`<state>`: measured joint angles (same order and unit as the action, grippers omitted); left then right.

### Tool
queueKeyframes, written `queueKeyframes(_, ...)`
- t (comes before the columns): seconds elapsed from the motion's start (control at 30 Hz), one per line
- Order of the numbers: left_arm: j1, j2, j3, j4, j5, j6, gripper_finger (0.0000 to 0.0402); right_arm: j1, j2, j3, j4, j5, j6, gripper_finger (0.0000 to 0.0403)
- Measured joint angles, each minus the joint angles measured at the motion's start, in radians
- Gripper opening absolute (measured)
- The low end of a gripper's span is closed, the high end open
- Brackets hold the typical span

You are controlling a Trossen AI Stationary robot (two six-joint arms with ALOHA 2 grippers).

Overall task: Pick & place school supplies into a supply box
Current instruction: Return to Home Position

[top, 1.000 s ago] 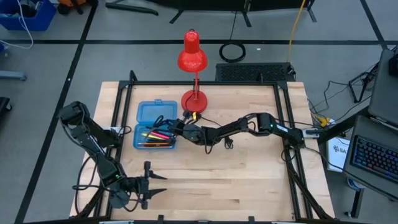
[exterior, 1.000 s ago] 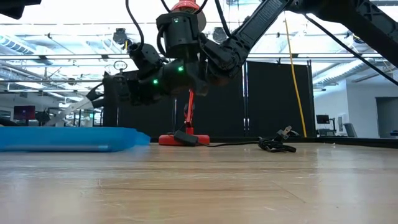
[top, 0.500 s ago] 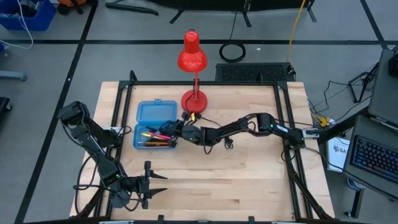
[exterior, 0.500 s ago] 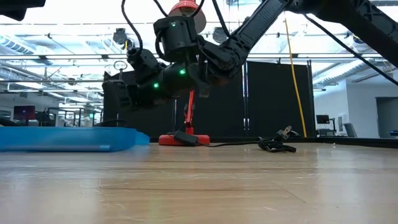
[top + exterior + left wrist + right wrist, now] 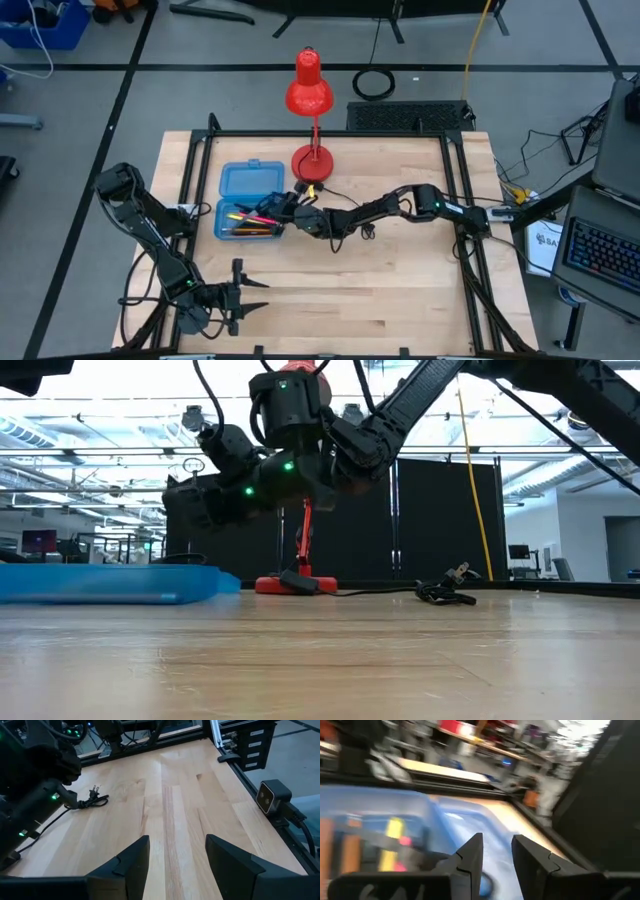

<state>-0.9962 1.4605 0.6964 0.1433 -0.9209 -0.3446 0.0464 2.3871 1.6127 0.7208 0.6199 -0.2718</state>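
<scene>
1. Supply box [image 5: 250,183] check, starting from the working claw: right gripper [image 5: 276,207] hovering over the box's right-hand end, raised off the table in the low view.
2. Showing fingers [image 5: 470,856] parted by a narrow gap and gripping nothing; blue plastic visible through the gap.
3. Lying just ahead of and below that claw, toward the table's left: open base holding the school supplies [image 5: 248,220] (yellow, pink and orange sticks plus darker ones), lid folded back toward the red lamp [image 5: 310,95].
4. Running left to right across the table, long axis roughly in line with the right arm's reach; sticks lying along it.
5. Waiting well apart at the near left corner: left gripper [image 5: 250,290], fingers half open, empty. Right arm being by far the nearer.
6. Judging loading done; expecting a pull-back rightward, away from the box, minding the lamp base and black cord [image 5: 445,595] close beside the arm.
</scene>
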Motion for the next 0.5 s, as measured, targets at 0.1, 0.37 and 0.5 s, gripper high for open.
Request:
queueKeyframes(0.1, 0.000, 0.000, 0.000, 0.000, 0.004, -0.001, 0.0200, 0.018, 0.000, 0.000, -0.012, 0.132, -0.061, 0.0090)
queueKeyframes(0.37, 0.000, 0.000, 0.000, 0.016, 0.005, -0.005, 0.0200, 0.111, -0.031, -0.001, -0.012, 0.422, -0.334, 0.0090)
queueKeyframes(0.5, 0.000, 0.000, 0.000, 0.018, 0.005, -0.019, 0.0200, 0.167, -0.060, -0.001, -0.017, 0.566, -0.456, 0.0089)
